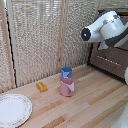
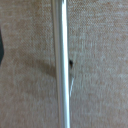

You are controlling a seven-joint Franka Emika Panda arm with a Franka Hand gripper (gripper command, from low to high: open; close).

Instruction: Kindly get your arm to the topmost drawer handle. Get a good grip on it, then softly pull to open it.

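The arm (image 1: 106,29) reaches in from the exterior view's right, its glossy white joints and dark blue round cap (image 1: 86,34) held high against the dark brown wooden drawer (image 1: 111,57) of the cabinet there. The tool itself is hidden behind the arm's bulk in the exterior view, but the wrist view shows it is spread wide open. In the wrist view the topmost drawer handle (image 2: 62,65), a thin silver-grey bar, runs straight up and down the middle of the frame directly ahead of the tool, very close, with brown wood grain on both sides of it. Well below and away from the tool, on the wooden worktop (image 1: 85,105), stand a pink cup with a blue cup just behind it, a small orange block (image 1: 41,87) beside them, and a patterned plate (image 1: 12,110) farther off
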